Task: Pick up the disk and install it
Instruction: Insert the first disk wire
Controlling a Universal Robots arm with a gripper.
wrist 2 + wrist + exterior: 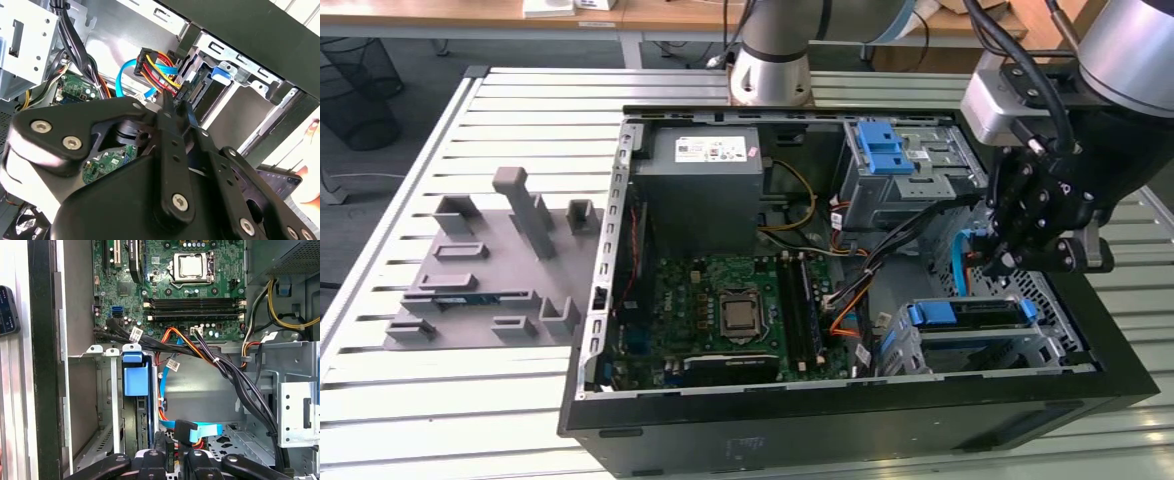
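The disk [970,314] sits slotted in the lower drive cage at the front right corner of the open computer case [854,420], with its blue rail frame showing. It stands edge-on in the first wrist view, as the disk [142,425] under its blue tab. In the second wrist view, the disk [197,90] has red, yellow and black wires running to its end. My gripper [1014,262] hangs just above and behind the cage. Its fingers stand close together, holding no disk, at gripper [173,106] and gripper [175,460]. A blue flat cable's plug [184,432] lies right by the tips.
The case holds a motherboard [720,310], a grey power supply [700,175], an upper drive cage with a blue latch [881,150] and thick black cable bundles [225,370]. A grey fixture plate [480,270] lies on the slatted table at the exterior view's left. A dark phone-like device [7,310] rests beside the case.
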